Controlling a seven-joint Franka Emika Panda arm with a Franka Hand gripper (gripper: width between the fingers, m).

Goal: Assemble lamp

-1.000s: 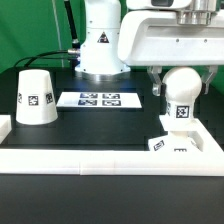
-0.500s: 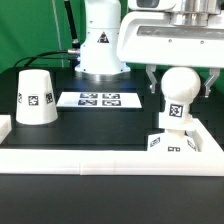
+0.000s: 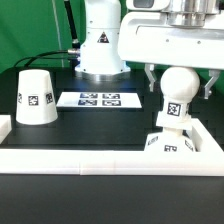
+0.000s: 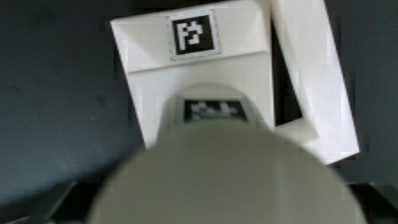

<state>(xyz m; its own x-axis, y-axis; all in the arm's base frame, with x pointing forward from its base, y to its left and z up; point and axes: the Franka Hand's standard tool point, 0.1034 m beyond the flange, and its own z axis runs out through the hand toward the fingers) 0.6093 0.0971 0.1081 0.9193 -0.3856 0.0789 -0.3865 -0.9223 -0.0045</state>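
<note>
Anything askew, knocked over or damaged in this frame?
Nothing stands out. The shade stands upright, apart from the marker board. The gripper is open around the bulb, which rests in the base block.

The bulb (image 3: 178, 88) between my fingers (image 3: 151, 80) looks like matt white plastic, smooth and round. The base block (image 3: 168, 142) and shade (image 3: 35, 97) share that chalky white finish, with printed black-and-white tags. The table (image 3: 100, 130) is dull black. The marker board (image 3: 102, 99) looks papery and flat.
</note>
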